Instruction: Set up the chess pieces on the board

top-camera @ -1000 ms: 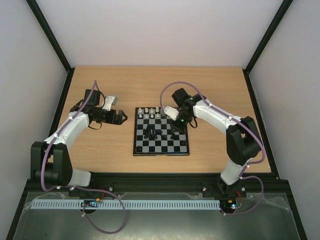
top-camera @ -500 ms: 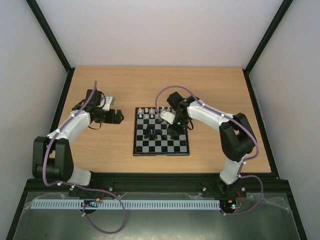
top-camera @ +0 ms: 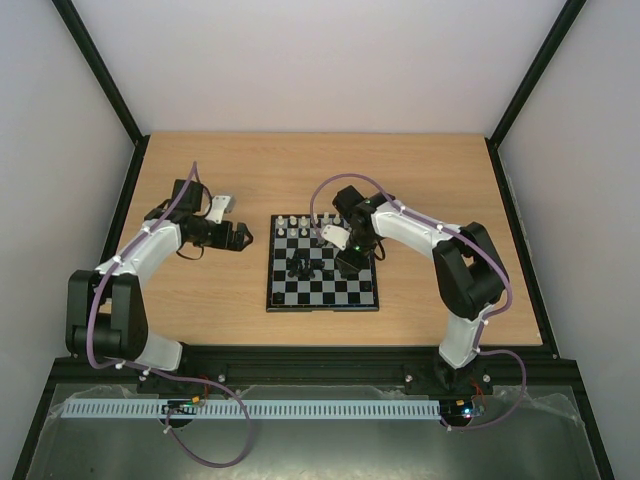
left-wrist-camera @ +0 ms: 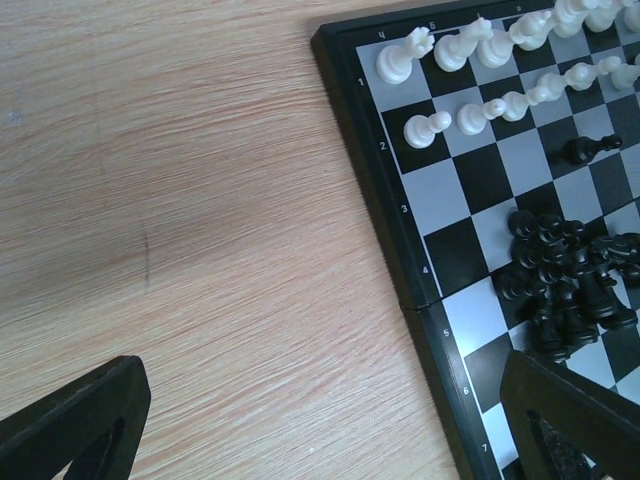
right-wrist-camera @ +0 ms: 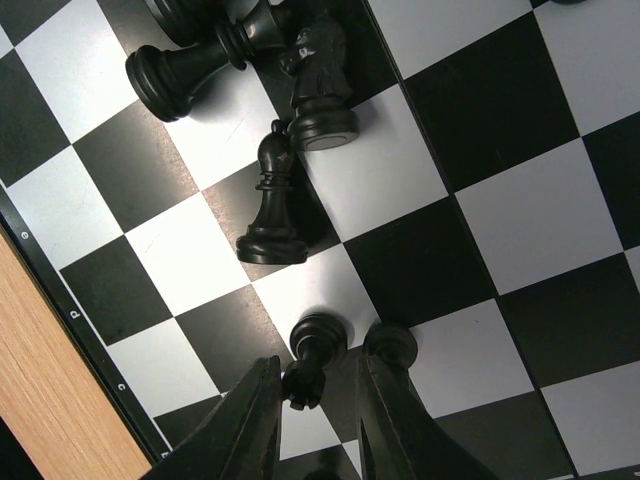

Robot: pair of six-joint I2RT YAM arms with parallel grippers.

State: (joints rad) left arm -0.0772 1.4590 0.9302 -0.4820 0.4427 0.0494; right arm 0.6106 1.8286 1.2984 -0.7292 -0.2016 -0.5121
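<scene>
The right arm had swung left and folded in at the elbow, carrying the right gripper (top-camera: pixel 348 262) from the board's right edge to a spot over its right half; the left arm had barely shifted. The board (top-camera: pixel 322 300) lay mid-table (top-camera: pixel 200 290) between the arms. White pieces (top-camera: pixel 300 222) stood in two rows along its far side, and a black heap (top-camera: pixel 302 266) was bunched left of centre, just left of the right gripper.

In the right wrist view the right gripper (right-wrist-camera: pixel 320 365) had its fingers drawn close together on either side of a black rook (right-wrist-camera: pixel 312 355). I could not tell whether they pinched it. A pawn (right-wrist-camera: pixel 390 345) stood just outside the right finger. Beyond them a bishop (right-wrist-camera: pixel 272 200) lay on its side beside a knight (right-wrist-camera: pixel 320 80).

The left gripper (top-camera: pixel 238 236) hung over bare table just left of the board, its fingers spread wide apart and holding nothing. Its wrist view showed the white pieces (left-wrist-camera: pixel 480 50), a lone black pawn (left-wrist-camera: pixel 585 150) and the heap (left-wrist-camera: pixel 570 280).
</scene>
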